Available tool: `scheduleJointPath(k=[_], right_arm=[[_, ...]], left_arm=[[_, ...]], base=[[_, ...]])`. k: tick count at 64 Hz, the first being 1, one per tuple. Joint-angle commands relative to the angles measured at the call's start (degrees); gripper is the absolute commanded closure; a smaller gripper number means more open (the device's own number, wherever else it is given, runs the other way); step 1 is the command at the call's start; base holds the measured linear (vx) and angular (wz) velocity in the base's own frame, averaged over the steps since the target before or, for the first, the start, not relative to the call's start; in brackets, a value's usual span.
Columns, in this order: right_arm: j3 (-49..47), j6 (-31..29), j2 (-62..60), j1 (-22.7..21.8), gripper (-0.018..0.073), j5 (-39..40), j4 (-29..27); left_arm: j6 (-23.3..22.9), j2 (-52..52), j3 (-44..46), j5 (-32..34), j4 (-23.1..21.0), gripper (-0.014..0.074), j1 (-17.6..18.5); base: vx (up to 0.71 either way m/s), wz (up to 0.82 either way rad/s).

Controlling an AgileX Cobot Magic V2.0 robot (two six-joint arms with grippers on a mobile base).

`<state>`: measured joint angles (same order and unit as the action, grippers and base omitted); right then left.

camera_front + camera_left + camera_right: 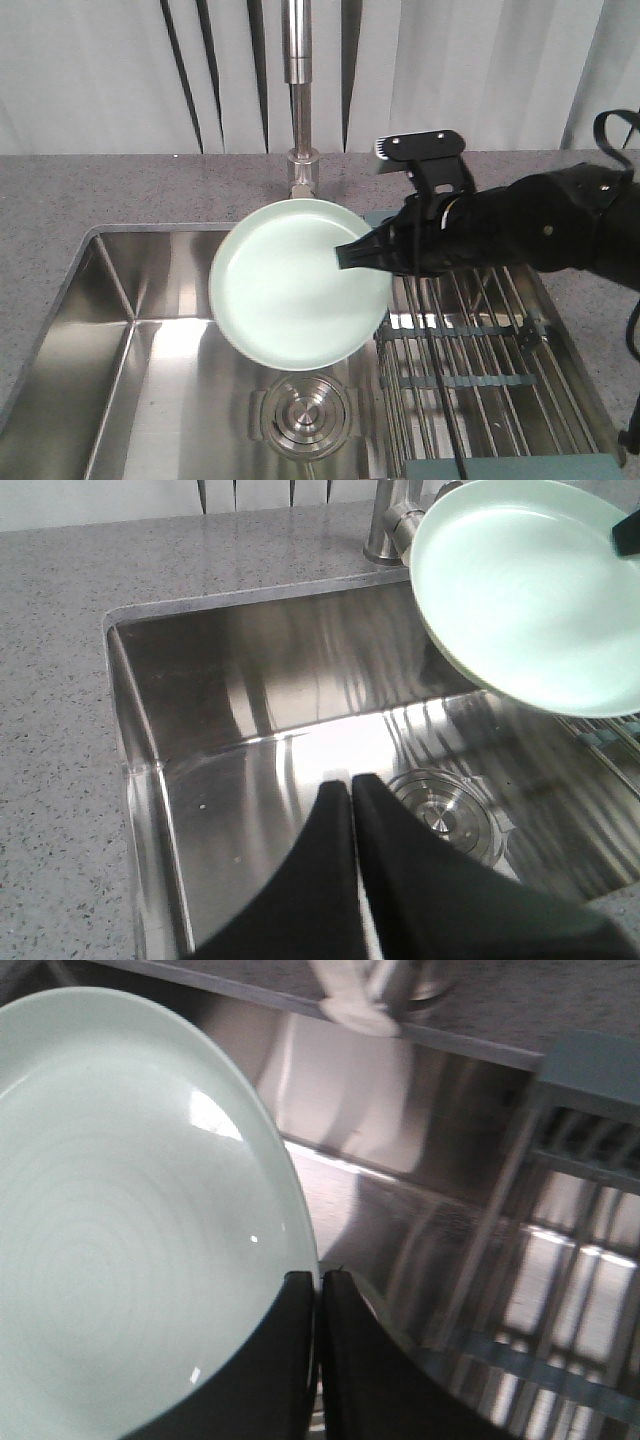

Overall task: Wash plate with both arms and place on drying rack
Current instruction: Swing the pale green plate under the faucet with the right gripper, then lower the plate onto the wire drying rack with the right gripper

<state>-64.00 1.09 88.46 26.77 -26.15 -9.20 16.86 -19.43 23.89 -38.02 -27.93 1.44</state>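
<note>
The right gripper (345,257) is clamping the mint-green plate (290,290) over the sink (150,350). The left gripper (350,790) is hovering pressed together, and the drying rack (490,385) is standing bare.

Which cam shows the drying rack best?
Exterior front-facing: most of the drying rack shows, its top behind the right arm. Right wrist gives a blurred part; left wrist only a sliver below the plate.

The right arm (540,225) reaches in from the right, roughly level, with the right gripper (350,256) pinched on the right rim of the plate (285,290). The left gripper (350,783) angles downward, its two black fingers pressed together, holding nothing.
</note>
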Motion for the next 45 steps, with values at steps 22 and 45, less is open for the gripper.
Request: scheduleJointPath(k=[22, 45], right_arm=[[-7.51, 9.66, -13.04, -7.88, 0.0561, -19.05, 42.04], [-8.46, 12.54, -3.58, -7.88, 0.0561, -20.37, 51.01]], left_arm=[[-0.33, -0.50, 1.27, 3.52, -1.48, 0.0604, 0.05], [-0.33, -0.50, 1.27, 3.52, -1.48, 0.0604, 0.05]], base=[[0.00, 0.00], [0.00, 0.00]])
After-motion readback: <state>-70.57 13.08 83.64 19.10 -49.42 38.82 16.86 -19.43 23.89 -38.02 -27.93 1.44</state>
